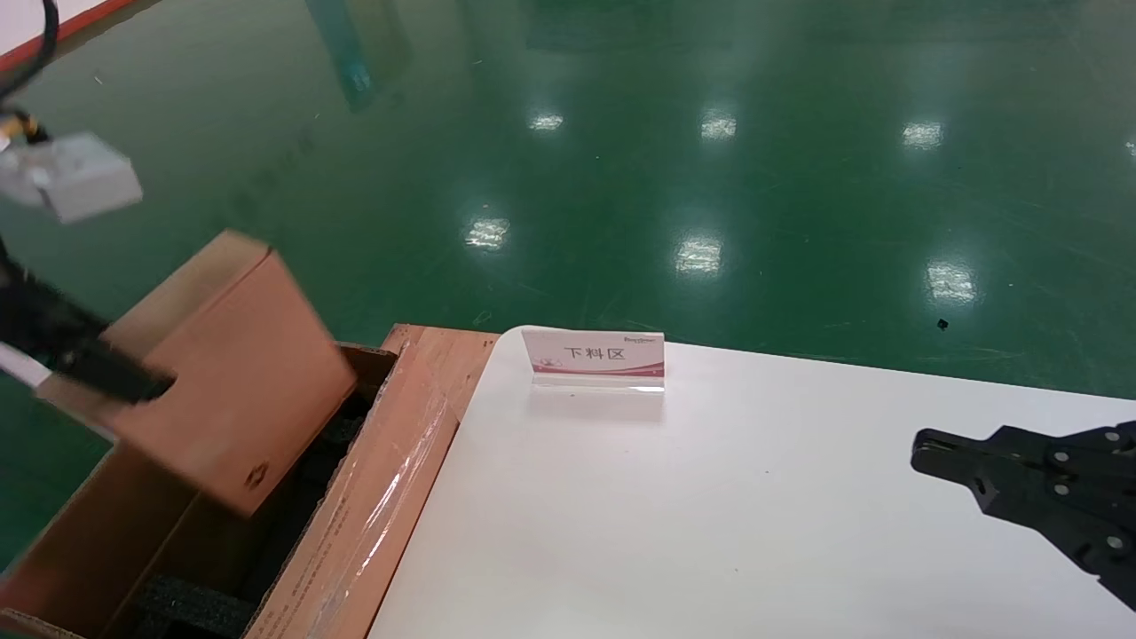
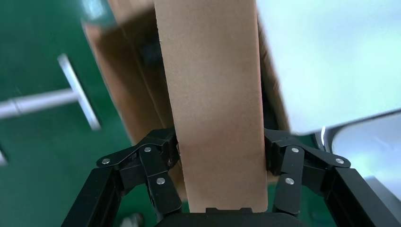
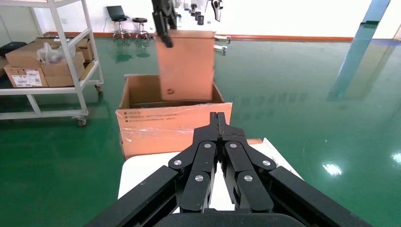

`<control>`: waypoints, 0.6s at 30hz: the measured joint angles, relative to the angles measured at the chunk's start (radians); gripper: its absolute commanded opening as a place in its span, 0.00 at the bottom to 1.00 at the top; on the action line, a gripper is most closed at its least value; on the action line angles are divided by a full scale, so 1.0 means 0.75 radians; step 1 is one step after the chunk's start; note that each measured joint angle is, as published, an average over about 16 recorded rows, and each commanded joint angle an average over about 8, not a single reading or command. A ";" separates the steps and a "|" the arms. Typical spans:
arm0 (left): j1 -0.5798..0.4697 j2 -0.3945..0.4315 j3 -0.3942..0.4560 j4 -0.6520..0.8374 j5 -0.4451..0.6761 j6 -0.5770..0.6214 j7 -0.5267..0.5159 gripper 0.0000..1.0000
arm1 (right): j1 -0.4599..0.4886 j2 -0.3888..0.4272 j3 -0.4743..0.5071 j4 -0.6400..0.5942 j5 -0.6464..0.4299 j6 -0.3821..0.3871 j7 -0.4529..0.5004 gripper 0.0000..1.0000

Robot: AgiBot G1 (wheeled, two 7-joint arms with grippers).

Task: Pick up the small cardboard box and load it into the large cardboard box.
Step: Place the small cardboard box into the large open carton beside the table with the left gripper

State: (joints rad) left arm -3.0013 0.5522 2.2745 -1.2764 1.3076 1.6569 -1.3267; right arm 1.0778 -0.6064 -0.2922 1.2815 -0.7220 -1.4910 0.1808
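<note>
The small cardboard box (image 1: 240,382), plain tan with a tiny black mark near its lower corner, hangs tilted over the open large cardboard box (image 1: 80,550) at the lower left of the head view. My left gripper (image 1: 133,382) is shut on it. In the left wrist view the fingers (image 2: 161,151) press both sides of the small cardboard box (image 2: 213,94). The large cardboard box (image 2: 127,94) lies below, its taped flap (image 1: 382,497) against the table and black foam (image 1: 191,608) inside. My right gripper (image 1: 923,453) is shut and holds nothing, well above the table's right side.
A white table (image 1: 710,515) carries a small sign stand (image 1: 596,359) near its far edge. Green floor surrounds it. The right wrist view shows a white shelving cart (image 3: 42,61) with cartons beyond the large cardboard box (image 3: 170,123).
</note>
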 measured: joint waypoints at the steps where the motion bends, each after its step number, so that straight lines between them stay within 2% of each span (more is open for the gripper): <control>1: 0.000 0.000 0.030 0.010 -0.005 -0.002 0.005 0.00 | 0.000 0.000 0.000 0.000 0.000 0.000 0.000 0.80; 2: 0.001 -0.001 0.059 0.021 -0.011 -0.003 0.012 0.00 | 0.000 0.000 0.000 0.000 0.000 0.000 0.000 0.93; 3: 0.003 -0.003 0.085 0.033 -0.017 -0.005 0.019 0.00 | 0.000 0.000 0.000 0.000 0.000 0.000 0.000 1.00; 9: 0.038 -0.029 0.198 0.115 -0.040 -0.035 0.082 0.00 | 0.000 0.000 -0.001 0.000 0.000 0.000 0.000 1.00; 18: 0.135 -0.071 0.251 0.251 -0.055 -0.098 0.186 0.00 | 0.000 0.001 -0.001 0.000 0.001 0.001 -0.001 1.00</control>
State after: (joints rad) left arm -2.8998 0.4989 2.4628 -1.0882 1.2663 1.5838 -1.1875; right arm 1.0780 -0.6060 -0.2933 1.2815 -0.7213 -1.4905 0.1803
